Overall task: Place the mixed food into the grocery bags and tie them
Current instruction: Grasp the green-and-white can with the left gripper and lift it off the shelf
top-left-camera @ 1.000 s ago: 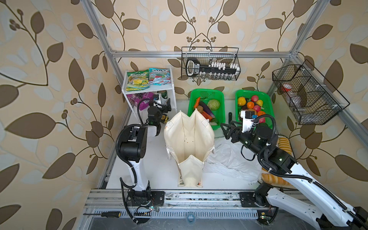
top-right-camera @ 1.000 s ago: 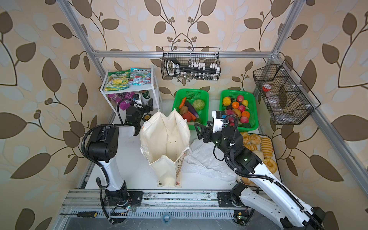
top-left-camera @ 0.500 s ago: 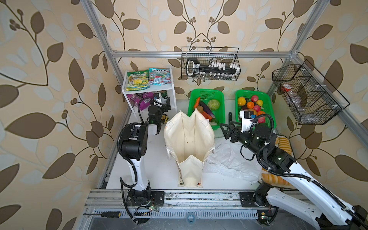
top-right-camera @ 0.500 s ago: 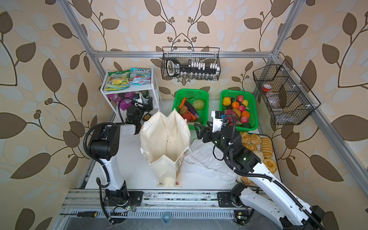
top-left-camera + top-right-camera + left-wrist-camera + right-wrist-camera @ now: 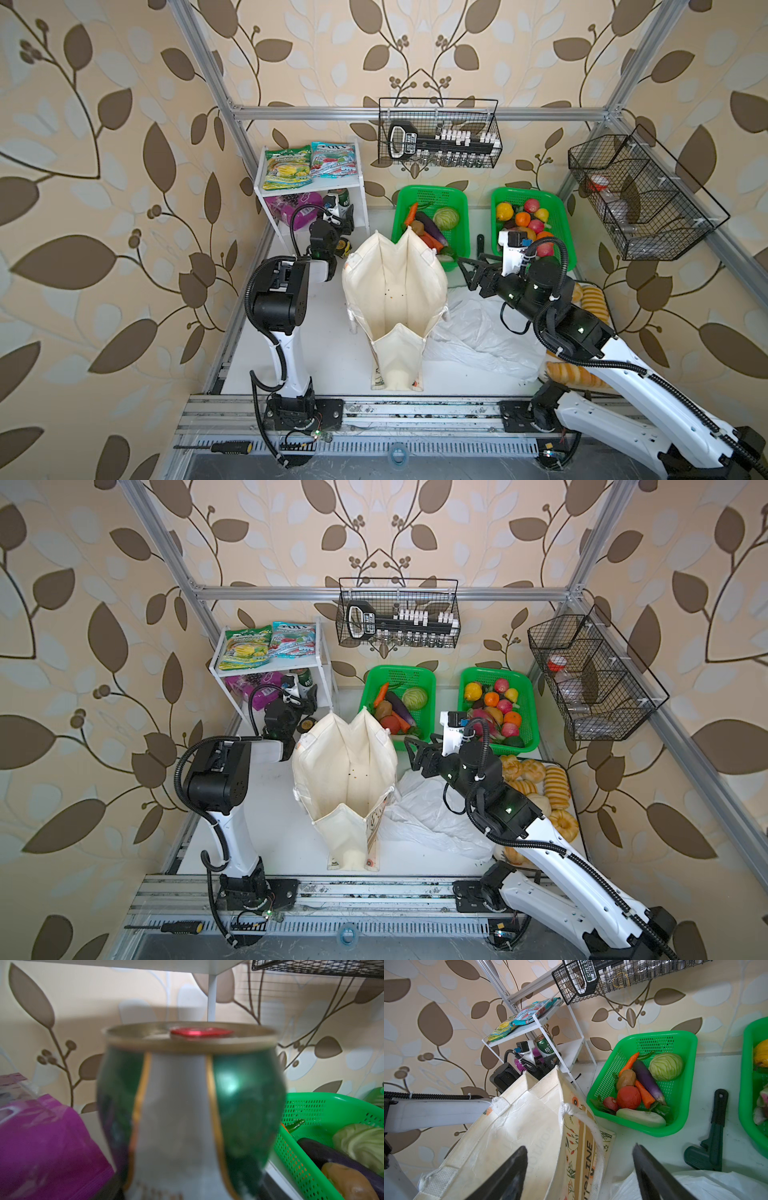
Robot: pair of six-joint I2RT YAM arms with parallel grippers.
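Note:
The green drink can (image 5: 187, 1105) stands under the white shelf, and my left gripper (image 5: 343, 216) reaches in with a jaw on either side of it. Blur hides whether the jaws press on it. Beside the can lies the purple pouch (image 5: 41, 1147). The teal-and-red packet (image 5: 334, 160) lies on the shelf top. The cream tote (image 5: 395, 291) stands open mid-table, with the white plastic bag (image 5: 478, 336) crumpled to its right. My right gripper (image 5: 579, 1147) hovers open over the tote's right rim, empty. Cabbage (image 5: 665, 1066), potato (image 5: 626, 1081) and tomato (image 5: 628, 1097) sit in the nearer green basket.
Two green baskets (image 5: 432, 195) (image 5: 532, 196) stand at the back, one with vegetables, one with fruit. Bread rolls (image 5: 594, 299) lie at the right edge. Wire baskets (image 5: 440, 133) (image 5: 640, 195) hang on the walls. A dark green toy tool (image 5: 714, 1136) lies between the baskets. A yellow-green packet (image 5: 289, 166) shares the shelf top.
My left gripper's jaws have narrowed around the green can under the shelf. The right arm has hardly moved.

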